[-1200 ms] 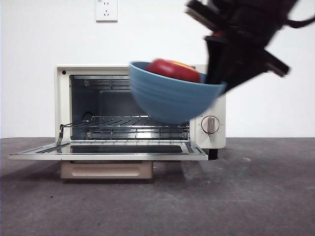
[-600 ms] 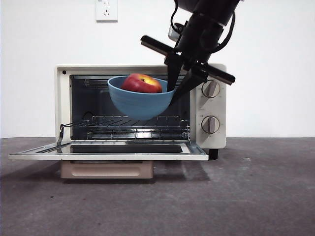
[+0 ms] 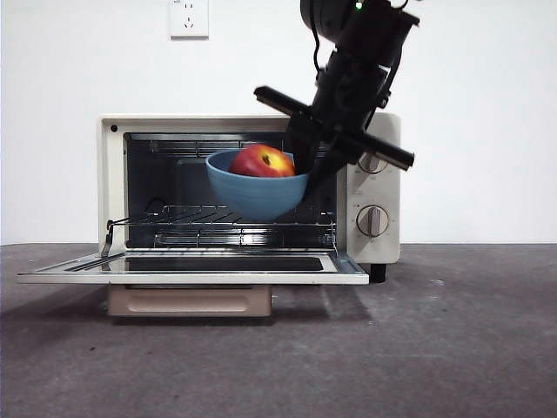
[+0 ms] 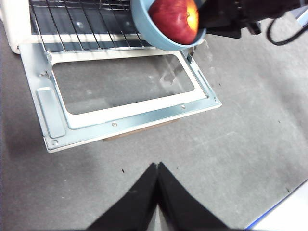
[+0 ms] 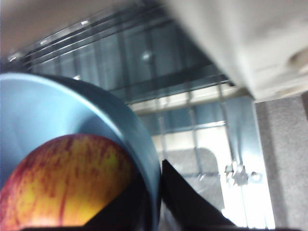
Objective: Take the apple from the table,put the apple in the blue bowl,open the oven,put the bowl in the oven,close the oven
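The blue bowl (image 3: 256, 192) hangs in the oven's (image 3: 374, 252) open mouth, just above the wire rack (image 3: 218, 215), with the red-and-yellow apple (image 3: 261, 161) inside it. My right gripper (image 3: 305, 170) is shut on the bowl's right rim, one jaw inside and one outside, as the right wrist view shows at the rim (image 5: 149, 183) beside the apple (image 5: 67, 183). The oven door (image 3: 191, 266) lies folded down flat. My left gripper (image 4: 157, 166) is shut and empty, held above the table (image 4: 240, 120) in front of the door (image 4: 120, 115); the bowl (image 4: 144, 29) and apple (image 4: 174, 20) show there too.
Two round knobs (image 3: 372, 220) sit on the oven's right panel, close behind the right arm. A wall socket (image 3: 188, 17) is on the white wall. A pale table edge (image 4: 288, 211) shows in the left wrist view.
The right arm has carried the bowl with the apple leftward and deeper into the oven opening, then lowered it closer to the wire rack. The left gripper has no earlier frame.
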Controlling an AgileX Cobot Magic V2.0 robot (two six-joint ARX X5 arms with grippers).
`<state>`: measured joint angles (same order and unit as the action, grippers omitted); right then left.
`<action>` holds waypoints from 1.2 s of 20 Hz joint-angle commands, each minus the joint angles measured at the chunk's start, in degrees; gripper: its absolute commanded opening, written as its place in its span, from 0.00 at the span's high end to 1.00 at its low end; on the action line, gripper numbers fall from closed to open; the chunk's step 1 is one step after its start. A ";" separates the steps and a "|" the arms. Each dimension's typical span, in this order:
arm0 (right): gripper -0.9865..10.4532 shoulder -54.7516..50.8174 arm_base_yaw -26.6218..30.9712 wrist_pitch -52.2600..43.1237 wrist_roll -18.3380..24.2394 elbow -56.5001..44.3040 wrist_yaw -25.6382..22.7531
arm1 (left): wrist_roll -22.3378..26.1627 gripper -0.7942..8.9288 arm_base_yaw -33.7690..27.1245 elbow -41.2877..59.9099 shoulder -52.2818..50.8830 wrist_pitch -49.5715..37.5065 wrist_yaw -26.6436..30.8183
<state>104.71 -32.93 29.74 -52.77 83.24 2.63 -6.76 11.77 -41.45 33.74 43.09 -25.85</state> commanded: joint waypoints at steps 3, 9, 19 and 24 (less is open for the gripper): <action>0.91 2.12 0.02 -3.54 -4.22 1.62 -1.33 | 0.07 0.91 1.11 -0.33 0.24 -0.48 -0.33; 0.91 2.47 0.24 -4.46 -5.31 1.62 -4.20 | 0.09 0.91 1.49 -0.33 0.24 -0.48 -0.33; 0.85 2.47 0.17 -9.20 -5.11 1.62 -4.20 | 0.07 0.91 1.49 -0.33 0.26 -0.26 -0.33; 0.81 2.47 0.15 -9.64 -4.07 1.62 -4.13 | 0.07 0.91 1.49 -0.33 0.26 -0.24 -0.33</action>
<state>105.89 -32.25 20.64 -57.23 83.31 -1.43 -6.79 13.04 -41.45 33.74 43.22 -25.87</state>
